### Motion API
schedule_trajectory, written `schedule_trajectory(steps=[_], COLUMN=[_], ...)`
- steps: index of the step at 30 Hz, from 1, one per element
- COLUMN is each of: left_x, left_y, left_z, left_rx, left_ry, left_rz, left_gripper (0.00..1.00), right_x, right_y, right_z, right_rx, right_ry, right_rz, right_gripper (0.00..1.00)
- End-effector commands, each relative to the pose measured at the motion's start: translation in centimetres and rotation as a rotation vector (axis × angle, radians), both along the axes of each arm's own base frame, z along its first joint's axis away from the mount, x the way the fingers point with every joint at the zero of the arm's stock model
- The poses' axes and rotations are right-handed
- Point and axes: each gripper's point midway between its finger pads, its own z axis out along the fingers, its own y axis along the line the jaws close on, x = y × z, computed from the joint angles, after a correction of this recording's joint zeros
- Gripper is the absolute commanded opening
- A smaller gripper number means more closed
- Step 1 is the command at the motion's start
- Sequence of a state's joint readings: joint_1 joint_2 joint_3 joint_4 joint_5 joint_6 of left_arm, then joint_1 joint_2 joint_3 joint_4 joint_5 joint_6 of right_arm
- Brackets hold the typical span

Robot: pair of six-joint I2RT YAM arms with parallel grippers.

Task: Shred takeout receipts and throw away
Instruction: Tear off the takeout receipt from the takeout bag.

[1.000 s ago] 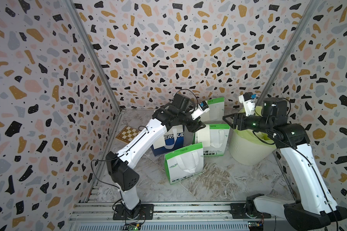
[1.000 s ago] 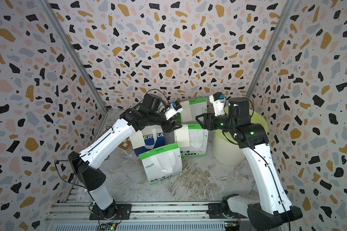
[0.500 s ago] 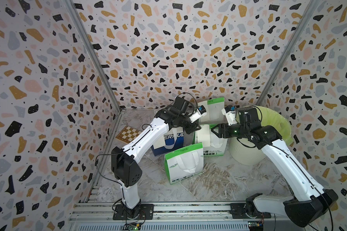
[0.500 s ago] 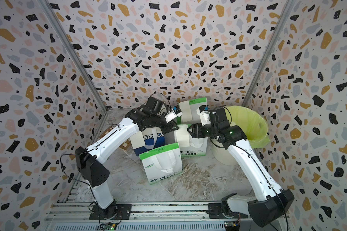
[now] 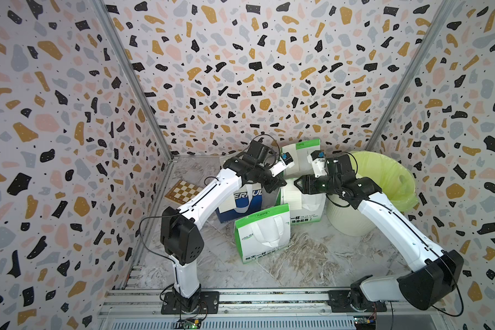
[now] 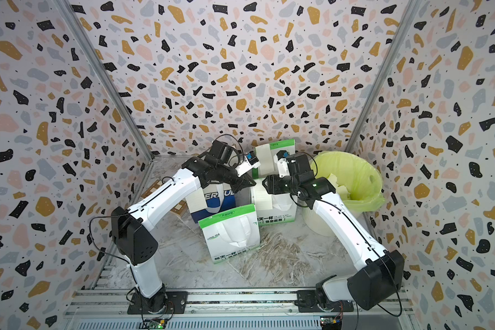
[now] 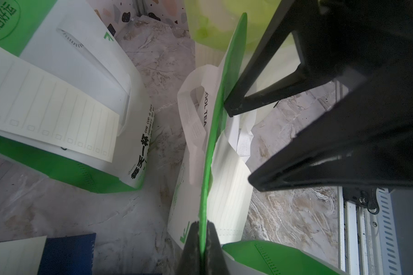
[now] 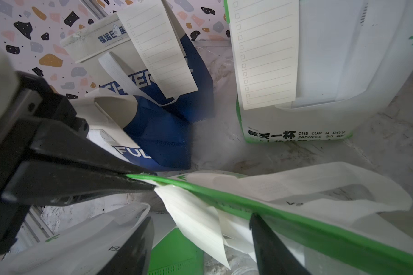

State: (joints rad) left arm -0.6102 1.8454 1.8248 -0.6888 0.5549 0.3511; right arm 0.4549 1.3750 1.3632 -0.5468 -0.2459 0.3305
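My left gripper [image 7: 202, 229] is shut on the green top rim of the middle green-and-white bag [image 5: 306, 210], holding it from the left side [image 5: 277, 185]. A cream ruled receipt [image 8: 196, 221] hangs curled from that rim, between the spread fingers of my open right gripper [image 8: 200, 228]. In both top views the right gripper [image 6: 265, 183] faces the left one across the bag. More receipts hang on the back bag [image 5: 289, 151] and the blue bag [image 6: 196, 198]. Torn cream pieces [image 6: 337, 183] lie in the bin.
The bin with a yellow-green liner [image 5: 383, 183] stands right of the bags. A front green-and-white bag [image 5: 262, 234] leans toward the rail, and a blue-and-white bag [image 5: 240, 200] stands to the left. A chessboard [image 5: 180, 191] lies by the left wall. Patterned walls enclose three sides.
The left gripper has closed on the middle bag's rim. The right arm has swung left from over the bin and come down to the same bag.
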Motion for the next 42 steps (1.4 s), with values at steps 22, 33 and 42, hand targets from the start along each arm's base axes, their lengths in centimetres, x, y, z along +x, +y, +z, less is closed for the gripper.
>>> schedule_trajectory(steps=[22,33,42], left_x=[-1.1,0.2,1.0], left_y=[-0.4,2.4,2.5], left_z=[0.7,1.5,2.8], left_rx=[-0.075,-0.004,-0.051], left_ry=[-0.034,-0.203,-0.247], left_rz=[-0.037,0.028,0.043], left_gripper=[0.08,0.48,0.49], right_x=[1.3,0.7,0.3], right_y=[4.6,2.8,2.4], right_z=[0.2,1.5,1.7], right_rx=[0.001,-0.105,-0.134], right_ry=[-0.062,-0.068,-0.068], right_rz=[0.12,0.096,0.11], right_gripper=[0.0,0.0,0.0])
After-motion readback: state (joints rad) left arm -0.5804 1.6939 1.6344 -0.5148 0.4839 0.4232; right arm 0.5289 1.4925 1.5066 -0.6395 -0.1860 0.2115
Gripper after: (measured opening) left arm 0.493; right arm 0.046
